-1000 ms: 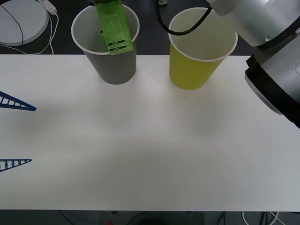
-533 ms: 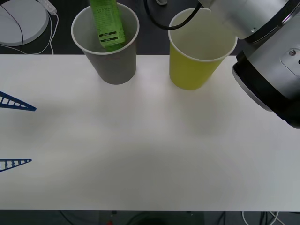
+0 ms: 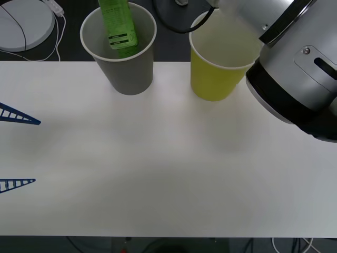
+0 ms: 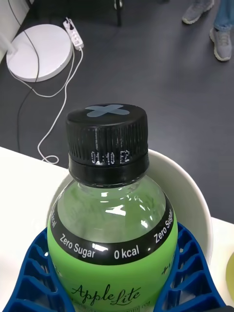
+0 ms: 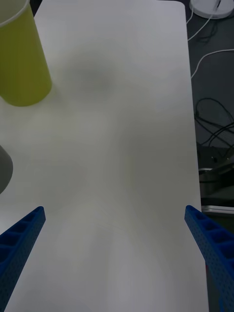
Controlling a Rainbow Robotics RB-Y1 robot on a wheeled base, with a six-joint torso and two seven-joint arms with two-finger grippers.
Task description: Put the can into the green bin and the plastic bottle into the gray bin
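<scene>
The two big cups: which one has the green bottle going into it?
The gray bin, the one on the robot's left. The plastic bottle held by the right gripper dips inside its rim; the green bin beside it has none.

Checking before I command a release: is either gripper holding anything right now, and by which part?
The right gripper holds the plastic bottle by its body, below the neck band, over the gray bin. The left gripper is open and empty.
</scene>
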